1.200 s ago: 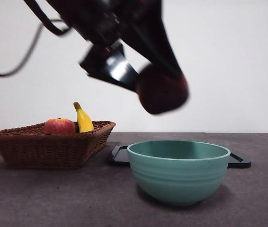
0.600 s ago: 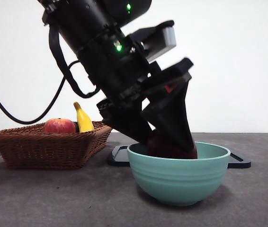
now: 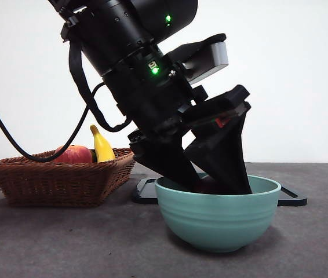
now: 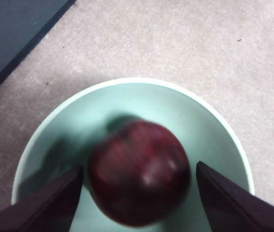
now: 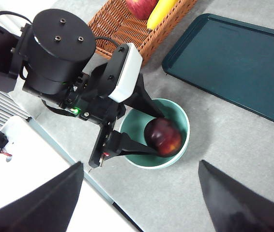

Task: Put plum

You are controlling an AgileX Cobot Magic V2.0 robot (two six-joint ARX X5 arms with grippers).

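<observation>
The plum (image 4: 139, 171), glossy dark maroon, sits inside the teal bowl (image 3: 219, 217) and looks blurred in the left wrist view. My left gripper (image 3: 213, 186) reaches down into the bowl from above, open, with a jaw on each side of the plum and a small gap at one side. In the front view the bowl's wall and the jaws hide nearly all of the plum. The right wrist view looks down from high up on the plum (image 5: 163, 136) in the bowl (image 5: 137, 121). My right gripper (image 5: 141, 163) hangs open and holds nothing.
A wicker basket (image 3: 59, 176) left of the bowl holds a red-orange fruit (image 3: 74, 153) and a yellow banana (image 3: 101, 145). A dark flat tray (image 3: 291, 198) lies just behind the bowl. The table's edge (image 5: 74, 159) runs close to the bowl.
The left gripper came down from mid-air with the plum into the bowl. Its jaws have spread, and the plum sits lower, almost below the rim.
</observation>
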